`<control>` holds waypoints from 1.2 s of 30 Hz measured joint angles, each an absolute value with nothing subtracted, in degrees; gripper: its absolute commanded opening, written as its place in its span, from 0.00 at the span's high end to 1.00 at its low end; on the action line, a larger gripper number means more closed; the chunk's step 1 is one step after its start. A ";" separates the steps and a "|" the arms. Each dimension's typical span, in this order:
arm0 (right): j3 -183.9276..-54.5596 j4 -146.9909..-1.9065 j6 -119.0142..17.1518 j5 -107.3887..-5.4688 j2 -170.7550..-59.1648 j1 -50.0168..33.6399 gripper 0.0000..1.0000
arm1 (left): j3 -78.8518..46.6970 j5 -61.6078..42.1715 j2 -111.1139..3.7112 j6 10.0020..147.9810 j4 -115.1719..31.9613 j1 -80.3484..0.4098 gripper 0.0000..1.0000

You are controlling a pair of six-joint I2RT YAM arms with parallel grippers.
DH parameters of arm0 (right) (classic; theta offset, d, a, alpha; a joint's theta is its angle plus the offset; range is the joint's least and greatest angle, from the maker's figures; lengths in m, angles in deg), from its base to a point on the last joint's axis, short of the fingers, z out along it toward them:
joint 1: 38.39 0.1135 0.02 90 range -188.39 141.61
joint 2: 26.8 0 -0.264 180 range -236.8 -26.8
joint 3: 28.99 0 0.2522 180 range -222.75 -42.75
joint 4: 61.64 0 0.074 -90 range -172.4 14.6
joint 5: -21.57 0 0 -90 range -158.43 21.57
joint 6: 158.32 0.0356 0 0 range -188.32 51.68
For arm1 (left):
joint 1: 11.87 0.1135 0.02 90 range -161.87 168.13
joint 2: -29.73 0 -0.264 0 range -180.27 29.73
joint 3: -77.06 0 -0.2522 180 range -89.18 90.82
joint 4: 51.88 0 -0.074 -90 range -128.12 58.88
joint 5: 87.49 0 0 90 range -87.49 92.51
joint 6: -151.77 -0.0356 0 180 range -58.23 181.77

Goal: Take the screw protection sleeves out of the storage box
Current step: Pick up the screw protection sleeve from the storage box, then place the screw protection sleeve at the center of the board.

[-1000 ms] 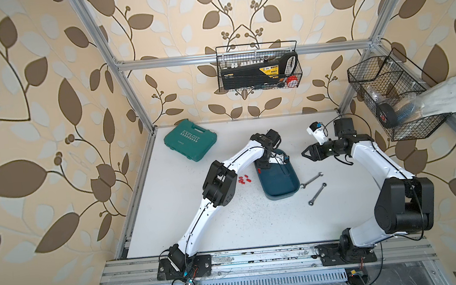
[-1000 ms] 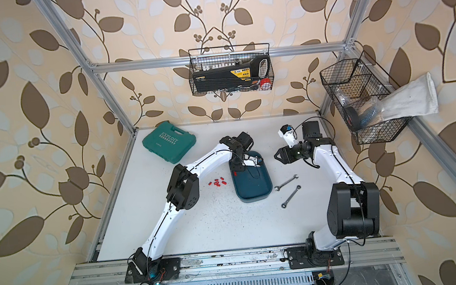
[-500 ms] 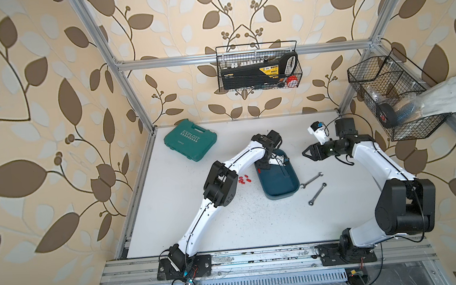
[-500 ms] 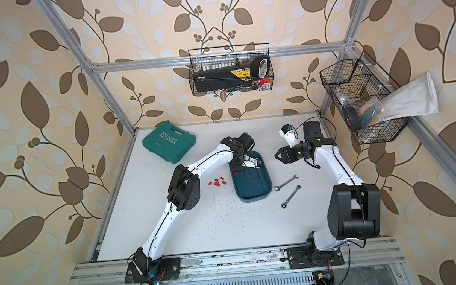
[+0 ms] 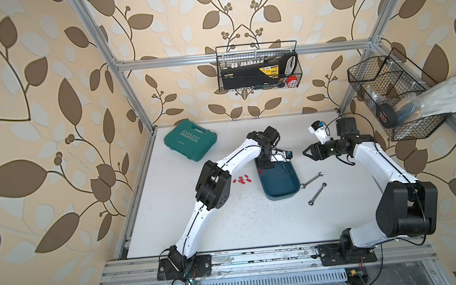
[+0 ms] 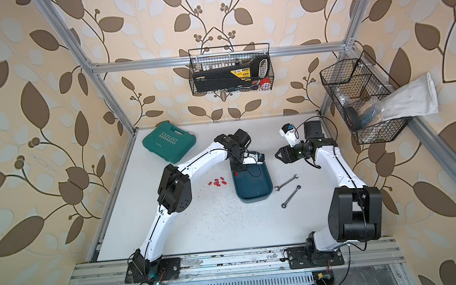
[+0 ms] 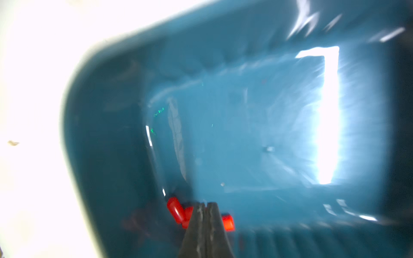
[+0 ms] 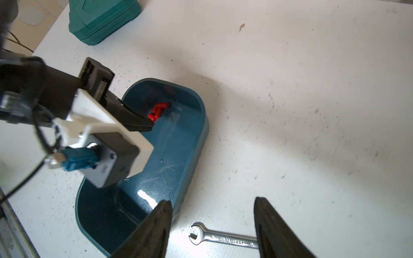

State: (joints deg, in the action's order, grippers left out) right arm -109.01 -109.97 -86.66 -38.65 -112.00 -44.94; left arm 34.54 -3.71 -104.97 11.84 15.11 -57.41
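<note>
White table (image 5: 257, 226): storage box (image 5: 281, 197) lies front-to-back, roughly four screw protection sleeves (image 8: 158, 110) inside; left gripper (image 7: 205, 207) closed, right gripper (image 8: 211, 201) open.

Top views look down over the whole table (image 5: 257, 226); both wrist views, nearer, share the storage box (image 7: 107, 145).

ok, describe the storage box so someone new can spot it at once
Start at the white table and look near its middle. The storage box is the shallow, dark teal-blue tray with rounded corners, with the left gripper reaching into its far end. Unlike the green EXPLOIT case near the far left corner, it is open, has no handle, and holds a few red sleeves.
</note>
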 measured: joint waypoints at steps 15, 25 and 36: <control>-109.03 -115.34 -91.65 -36.44 -110.41 -40.63 0.37 | 8.57 -20.67 -82.85 27.01 14.54 -42.48 1.00; -109.08 -115.08 -92.61 -37.64 -112.09 -29.44 0.37 | -3.05 -14.64 -82.45 33.08 8.64 -36.80 0.94; -109.08 -114.77 -92.59 -39.94 -112.86 -27.78 0.37 | -2.81 -14.05 -89.12 37.54 6.65 -37.13 0.78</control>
